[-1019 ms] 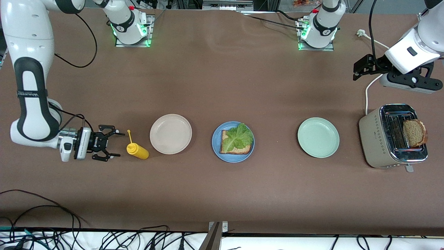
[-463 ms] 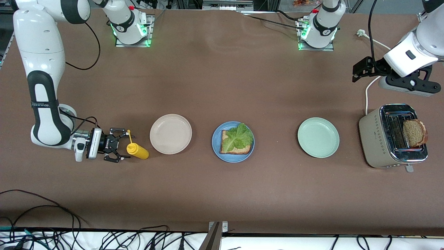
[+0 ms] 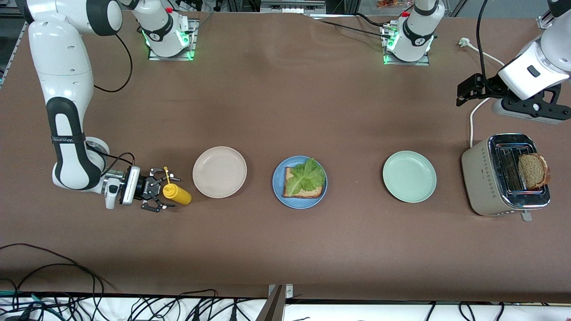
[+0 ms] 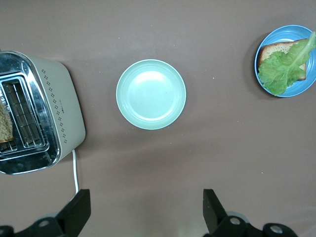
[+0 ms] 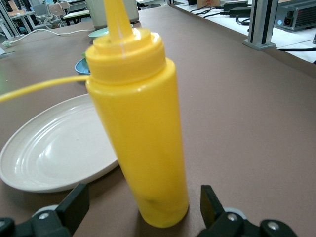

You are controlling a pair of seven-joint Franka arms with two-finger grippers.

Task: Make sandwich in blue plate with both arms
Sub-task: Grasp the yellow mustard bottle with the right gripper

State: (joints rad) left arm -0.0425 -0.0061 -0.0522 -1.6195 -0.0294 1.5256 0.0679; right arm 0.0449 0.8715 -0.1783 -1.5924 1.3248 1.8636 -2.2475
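Straddling the upright yellow squeeze bottle [image 3: 177, 194], the right pincer [image 3: 164, 192] gapes wide, gripping nothing; the left pincer [image 3: 461, 89], wide open and empty, hangs over bare tabletop [image 3: 285, 249] near the toaster [image 3: 504, 176].

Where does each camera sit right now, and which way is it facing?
Front view: high across the table, facing both arm bases; shows the right pincer open around the yellow squeeze bottle and the left pincer over the table.
Left wrist view: looks down on the mint-green plate, toaster and blue plate; own fingertips show.
Right wrist view: low, level, at the bottle and cream plate; own fingertips show.
Shared: all three show the blue plate.
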